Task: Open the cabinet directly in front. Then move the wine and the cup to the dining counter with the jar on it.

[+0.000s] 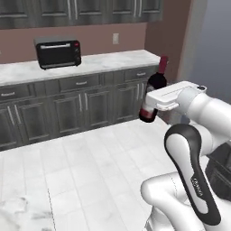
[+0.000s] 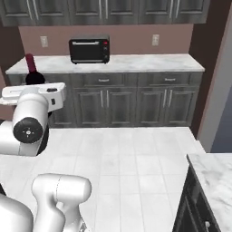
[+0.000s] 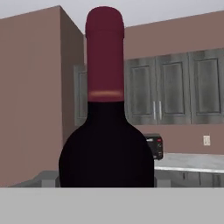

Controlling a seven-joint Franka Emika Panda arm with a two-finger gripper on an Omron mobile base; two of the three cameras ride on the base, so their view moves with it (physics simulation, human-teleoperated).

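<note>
Clearly the hand (image 1: 151, 101) is clamped around the wine bottle (image 1: 154, 88), holding it upright above the floor, presumably for carrying to the dining table.

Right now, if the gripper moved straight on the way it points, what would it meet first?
The gripper already holds the dark glass wine bottle with the red foil neck. Beyond the bottle, probably the grey wood-grain wall cabinets above the black toaster oven, though depth is unclear.

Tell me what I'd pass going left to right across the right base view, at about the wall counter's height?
Wine bottle held up by the robot, then the black toaster oven on the wall counter, then a wall outlet.
</note>
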